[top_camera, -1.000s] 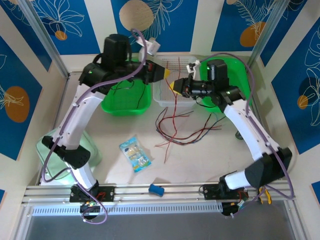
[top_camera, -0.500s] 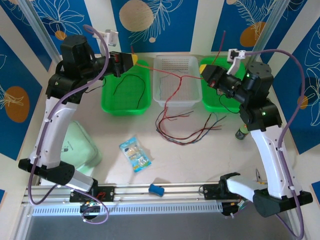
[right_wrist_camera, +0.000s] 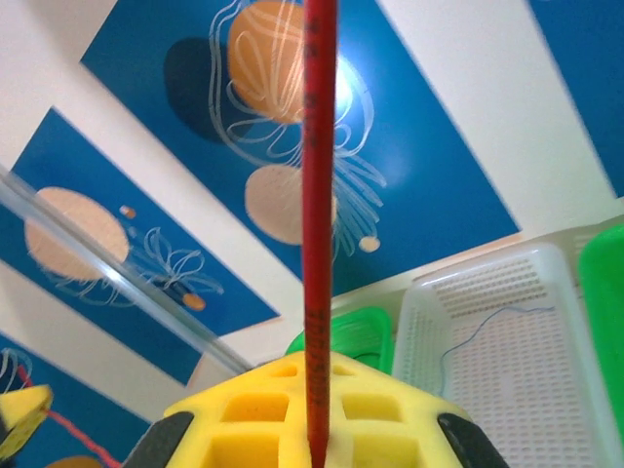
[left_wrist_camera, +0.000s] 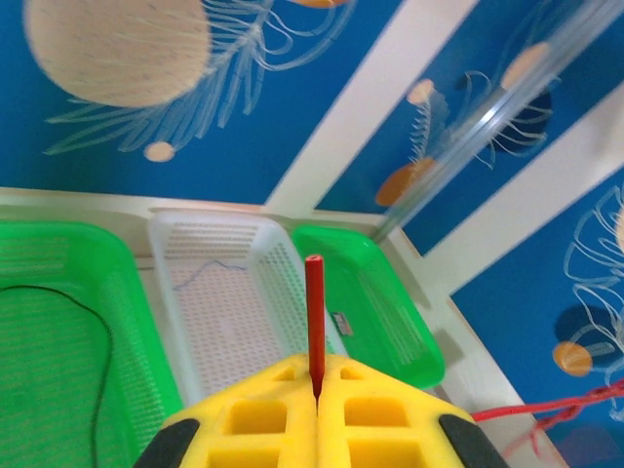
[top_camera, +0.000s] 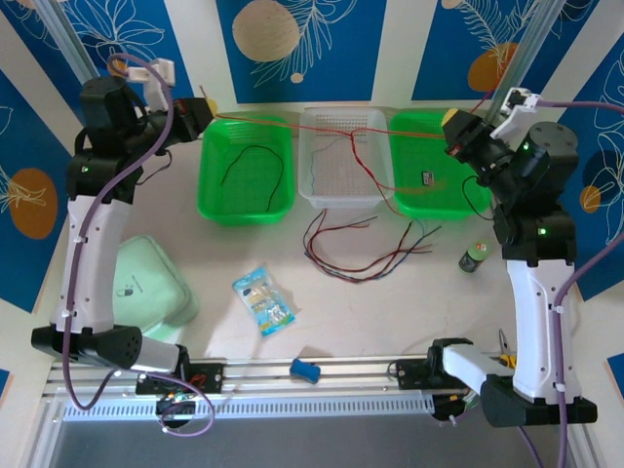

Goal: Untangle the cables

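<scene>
A red cable point(top_camera: 331, 122) runs taut above the three baskets, held at both ends. My left gripper point(top_camera: 208, 109) is shut on its left end by the left green basket point(top_camera: 213, 210); the red tip point(left_wrist_camera: 314, 302) sticks out of the closed yellow fingers point(left_wrist_camera: 317, 375). Above the right green basket point(top_camera: 458, 200), my right gripper point(top_camera: 452, 125) is shut on the other end point(right_wrist_camera: 319, 244), which rises from the jaws point(right_wrist_camera: 317, 439). A red strand point(top_camera: 369, 166) swings above the white and right green baskets. Several red and dark cables point(top_camera: 356, 253) lie tangled on the table. A black cable point(top_camera: 255, 161) lies in the left basket.
A thin blue wire point(right_wrist_camera: 468, 341) lies in the white basket. A snack packet point(top_camera: 263, 300), a pale green pouch point(top_camera: 146, 283) and a blue block point(top_camera: 305, 370) lie near the front. A small can point(top_camera: 474, 257) stands at the right. A small tag point(top_camera: 428, 176) lies in the right green basket.
Both arms have swung up and outward from above the white basket, left one leftward and right one rightward. The red cable between them has been drawn straight over the baskets.
</scene>
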`<state>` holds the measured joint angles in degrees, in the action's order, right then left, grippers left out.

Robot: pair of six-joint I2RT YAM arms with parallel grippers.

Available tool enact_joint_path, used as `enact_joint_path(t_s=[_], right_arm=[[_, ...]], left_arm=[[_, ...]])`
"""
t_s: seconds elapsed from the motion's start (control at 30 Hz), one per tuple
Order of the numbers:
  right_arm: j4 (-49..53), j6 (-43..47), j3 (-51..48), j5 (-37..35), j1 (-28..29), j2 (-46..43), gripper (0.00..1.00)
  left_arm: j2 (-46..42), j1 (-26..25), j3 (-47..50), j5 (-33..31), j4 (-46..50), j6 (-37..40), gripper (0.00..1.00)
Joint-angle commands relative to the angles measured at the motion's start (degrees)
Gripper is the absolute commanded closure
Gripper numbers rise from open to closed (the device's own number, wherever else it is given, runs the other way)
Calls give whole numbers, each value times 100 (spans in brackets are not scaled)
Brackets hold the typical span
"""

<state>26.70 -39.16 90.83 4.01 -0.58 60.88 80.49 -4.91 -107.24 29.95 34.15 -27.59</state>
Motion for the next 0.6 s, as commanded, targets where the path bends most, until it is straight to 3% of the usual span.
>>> enact_joint_path(t_s=[0.0,0.1,0.2,0.43,0.57], right_arm=[[148,75,284,-227,-358,-83,100],[-3,-133,183,-215,-645,-243,100],[-101,-137,104,-405,-744,-356,100],[-165,-143,56,-636,-900,-499,100],[-119,8,249,-506,-918,-391,100]], left_arm=[[-189,491,-56,-156,235,179,100],[-203,1095,-331,-411,737,490,100],[-355,1633,-181,-491,611,332,100],[-1179,1710,961,-2120,-200,398,100],[-1300,1705,1024,-1868,-449,308,100]])
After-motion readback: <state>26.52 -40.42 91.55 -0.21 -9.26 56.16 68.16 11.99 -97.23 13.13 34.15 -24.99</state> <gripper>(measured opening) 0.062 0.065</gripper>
